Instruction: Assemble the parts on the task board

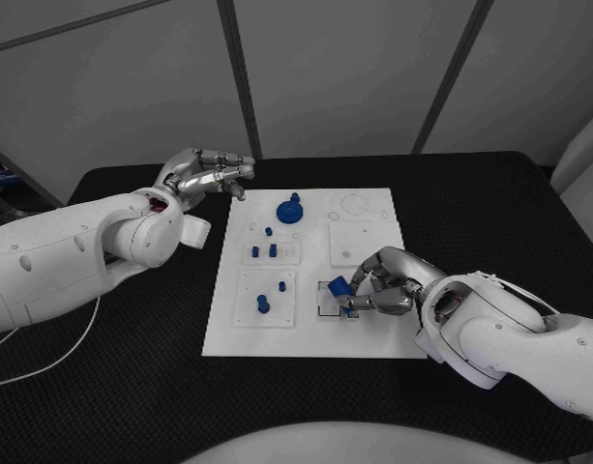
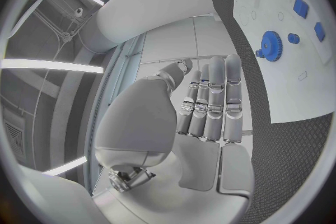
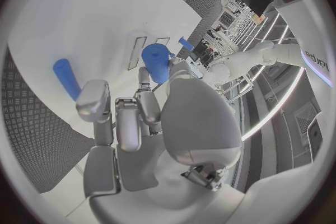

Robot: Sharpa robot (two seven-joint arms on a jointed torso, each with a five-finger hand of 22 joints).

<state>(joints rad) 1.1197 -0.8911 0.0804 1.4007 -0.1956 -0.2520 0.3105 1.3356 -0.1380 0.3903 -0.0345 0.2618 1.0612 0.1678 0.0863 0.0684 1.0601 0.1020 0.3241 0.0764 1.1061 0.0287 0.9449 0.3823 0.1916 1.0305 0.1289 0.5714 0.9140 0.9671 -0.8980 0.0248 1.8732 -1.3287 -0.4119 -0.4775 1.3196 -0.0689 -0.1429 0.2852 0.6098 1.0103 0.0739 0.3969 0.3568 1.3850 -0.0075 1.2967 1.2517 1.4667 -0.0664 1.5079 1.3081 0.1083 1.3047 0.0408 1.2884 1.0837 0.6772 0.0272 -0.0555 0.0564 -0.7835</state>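
While several blue parts (image 1: 264, 251) already stand on the task board (image 1: 311, 340), the right hand (image 1: 380, 283) grips another part (image 1: 338, 288); the left hand (image 1: 207, 177) hovers empty, fingers apart, far-left over the worktop (image 1: 129, 387).

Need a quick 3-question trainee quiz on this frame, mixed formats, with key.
1. True or false: the left hand holds a blue part.
2. Which hand is at the task board's near edge, fingers on a blue part? A) left B) right
3. Fill in: the blue gear lies toward the board's ____ end, far or near.

Key: 1 false; 2 B; 3 far.
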